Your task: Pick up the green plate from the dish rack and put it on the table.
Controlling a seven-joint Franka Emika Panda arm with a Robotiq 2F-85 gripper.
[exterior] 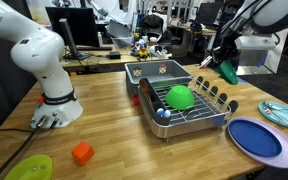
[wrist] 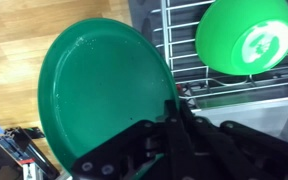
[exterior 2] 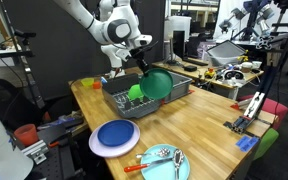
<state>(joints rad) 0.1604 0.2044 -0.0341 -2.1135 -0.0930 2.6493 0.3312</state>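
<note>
My gripper (wrist: pixel 174 112) is shut on the rim of the green plate (wrist: pixel 104 90), a dark teal-green round plate that fills the wrist view. In both exterior views the plate (exterior: pixel 229 72) (exterior 2: pixel 156 84) hangs tilted in the air, off the dish rack (exterior: pixel 194 125) (exterior 2: pixel 114 100) and just past one of its ends. The gripper (exterior: pixel 222 60) (exterior 2: pixel 142 64) holds it from above. The wooden table (exterior: pixel 114 120) (exterior 2: pixel 199 125) lies below. The fingertips are partly hidden behind the plate's edge.
A bright green bowl (exterior: pixel 179 97) (exterior 2: pixel 135 91) (wrist: pixel 246 35) sits upside down in the rack. A grey bin (exterior: pixel 159 70) stands behind it. A blue plate (exterior: pixel 262 138) (exterior 2: pixel 116 136), a light-blue plate with utensils (exterior 2: pixel 162 160), a lime plate (exterior: pixel 29 168) and an orange block (exterior: pixel 81 153) lie on the table.
</note>
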